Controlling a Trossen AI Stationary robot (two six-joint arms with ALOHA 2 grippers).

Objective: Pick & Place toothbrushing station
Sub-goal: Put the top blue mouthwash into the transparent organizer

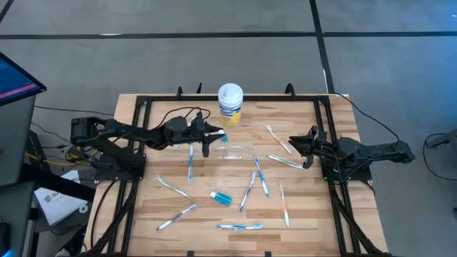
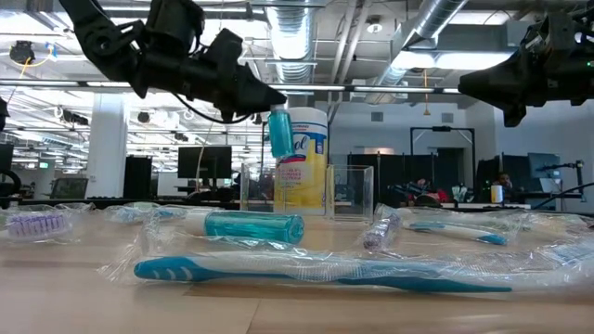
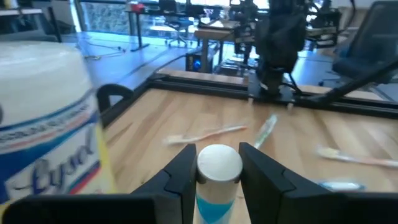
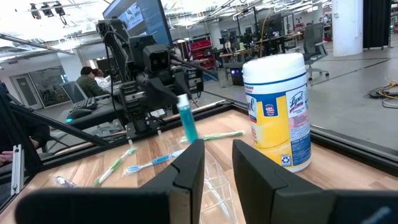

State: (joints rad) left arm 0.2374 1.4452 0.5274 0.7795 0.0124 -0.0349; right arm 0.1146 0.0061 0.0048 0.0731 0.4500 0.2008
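Teal-blue and slim, the small tube with a white cap (image 3: 218, 167) hangs upright, long axis vertical and cap end up, clamped between the two dark fingers of the left gripper (image 1: 214, 133), which holds it in the air above the table's middle, just in front of the tall yellow canister with a white lid (image 1: 230, 104). In the low view, nearest the camera, a blue-handled toothbrush in clear wrapping (image 2: 316, 270) lies flat with its long axis across the picture, head toward the right edge, and behind it a second teal-blue tube (image 2: 253, 226) lies on its side, also crosswise. Farther back stands the small see-through plastic cup (image 2: 350, 193), upright beside the canister; whether anything lies in it cannot be made out. More wrapped white, blue and pink toothbrushes (image 1: 190, 163) lie scattered over the wooden tabletop (image 1: 314, 210), pointing many ways. At the table's right side the right gripper (image 1: 308, 140) hovers with its fingers a little apart and nothing between them.
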